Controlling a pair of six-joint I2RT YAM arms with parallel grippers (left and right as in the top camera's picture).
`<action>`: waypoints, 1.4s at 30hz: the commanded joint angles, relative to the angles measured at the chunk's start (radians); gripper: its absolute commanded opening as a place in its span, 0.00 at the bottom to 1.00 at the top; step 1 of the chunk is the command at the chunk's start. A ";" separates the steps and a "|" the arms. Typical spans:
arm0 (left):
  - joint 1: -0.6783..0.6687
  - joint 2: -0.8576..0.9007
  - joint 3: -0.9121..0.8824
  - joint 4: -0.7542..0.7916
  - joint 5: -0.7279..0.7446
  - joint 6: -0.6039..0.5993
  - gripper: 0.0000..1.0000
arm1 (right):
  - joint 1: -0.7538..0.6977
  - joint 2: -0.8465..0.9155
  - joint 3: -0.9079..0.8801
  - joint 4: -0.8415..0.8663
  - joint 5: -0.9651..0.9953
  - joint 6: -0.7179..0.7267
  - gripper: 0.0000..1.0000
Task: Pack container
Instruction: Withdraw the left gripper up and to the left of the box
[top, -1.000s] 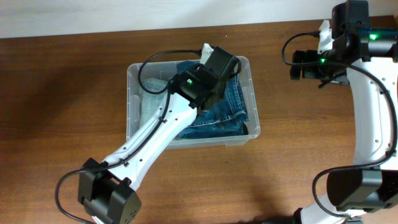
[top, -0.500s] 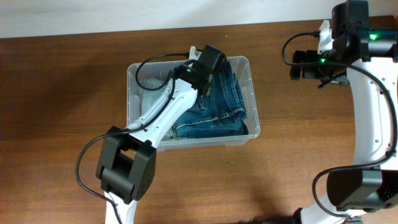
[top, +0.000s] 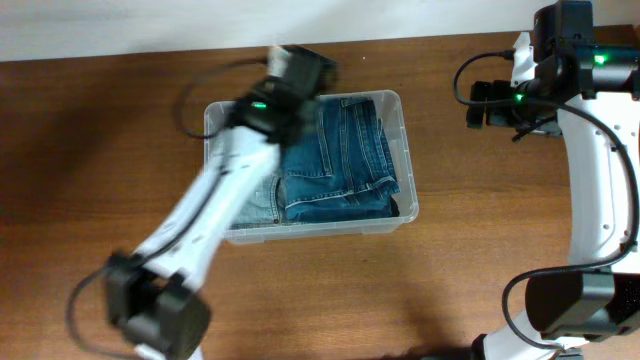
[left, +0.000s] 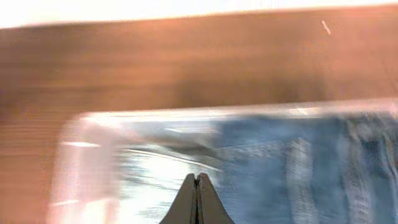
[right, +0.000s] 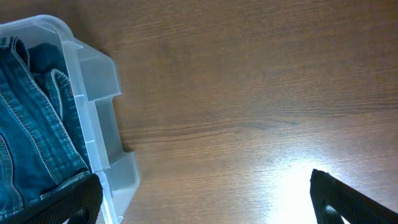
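Note:
The clear plastic container (top: 408, 205) stands mid-table with folded blue jeans (top: 345, 165) filling its right part and a paler cloth (top: 260, 205) at the left. My left gripper (top: 292, 72), blurred by motion, is over the container's back rim, shut and holding nothing. In the left wrist view its fingertips (left: 197, 182) are pressed together above the pale cloth (left: 149, 180), with the jeans (left: 311, 162) to their right and the container's rim (left: 186, 114) beyond. My right gripper (top: 482, 105) hangs open over bare table right of the container (right: 96, 74), well apart from it.
Brown wooden table (top: 480, 250) all round the container. A pale wall strip (top: 150, 25) runs along the far edge. The right arm's white links (top: 600, 190) stand along the right side. In the right wrist view, bare wood (right: 249, 106) lies between the wide-apart fingers.
The left arm has swung from above the jeans toward the container's back-left, uncovering the jeans; its gripper stayed shut. The right arm has not moved.

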 joint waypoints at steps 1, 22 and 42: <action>0.118 -0.082 0.015 -0.039 -0.059 -0.010 0.01 | -0.004 -0.009 0.006 0.001 0.005 0.000 0.99; 0.558 -0.087 0.014 -0.186 -0.055 -0.010 1.00 | -0.004 -0.009 0.006 0.001 0.005 0.000 0.99; 0.558 -0.087 0.014 -0.186 -0.055 -0.010 0.99 | -0.004 -0.009 0.006 0.001 0.005 0.000 0.98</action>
